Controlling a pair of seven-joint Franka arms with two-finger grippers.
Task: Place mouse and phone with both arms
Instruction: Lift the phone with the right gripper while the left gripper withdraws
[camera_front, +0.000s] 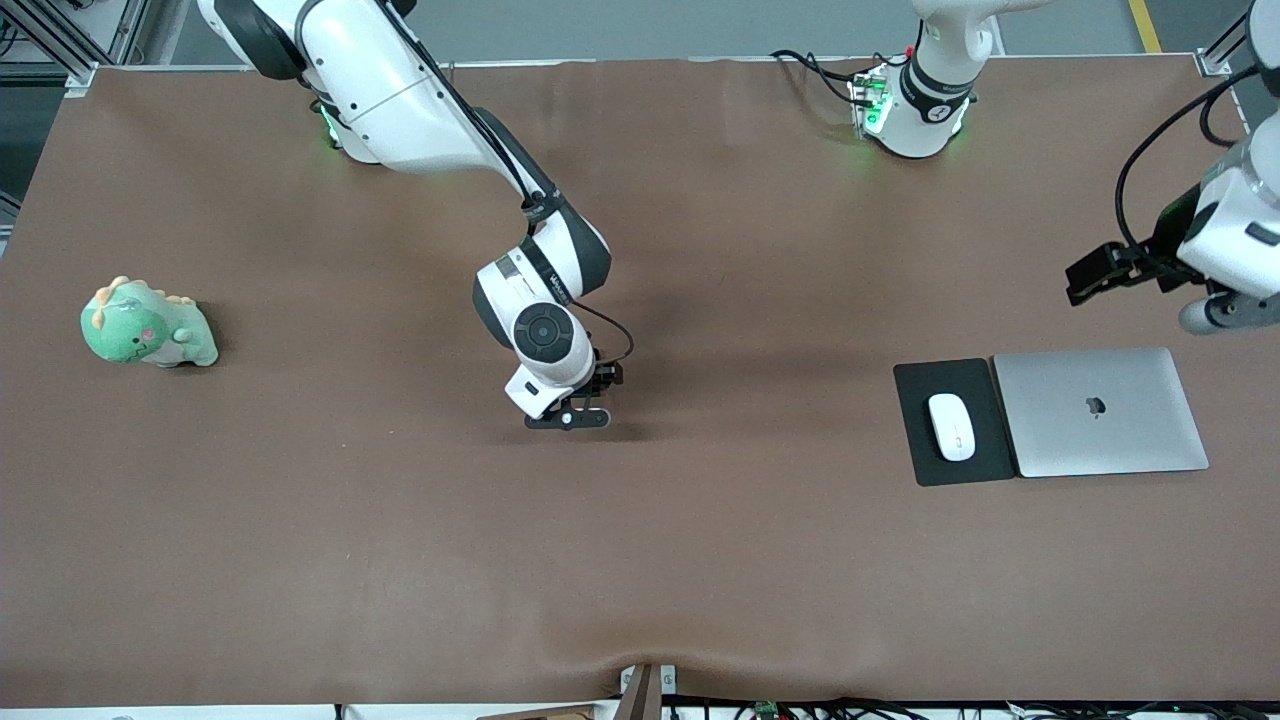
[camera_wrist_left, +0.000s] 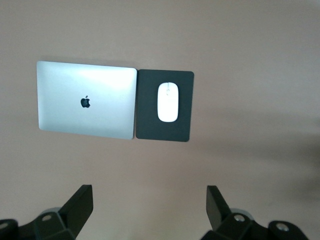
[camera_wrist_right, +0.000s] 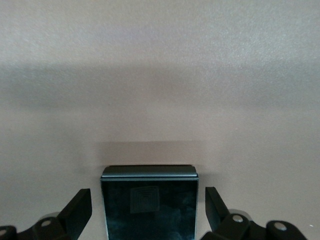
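The white mouse (camera_front: 951, 426) lies on a black mouse pad (camera_front: 915, 440) at the left arm's end of the table; it also shows in the left wrist view (camera_wrist_left: 168, 102). The black phone (camera_wrist_right: 149, 210) lies flat on the table between the fingers of my right gripper (camera_wrist_right: 148, 202), which is open, with a gap on each side. In the front view the right gripper (camera_front: 570, 416) is low over the table's middle and hides the phone. My left gripper (camera_front: 1088, 278) is open and empty, held up in the air near the laptop; it also shows in its own wrist view (camera_wrist_left: 150, 200).
A closed silver laptop (camera_front: 1100, 412) lies beside the mouse pad, toward the left arm's end. A green plush dinosaur (camera_front: 147, 325) stands at the right arm's end. Brown cloth covers the table.
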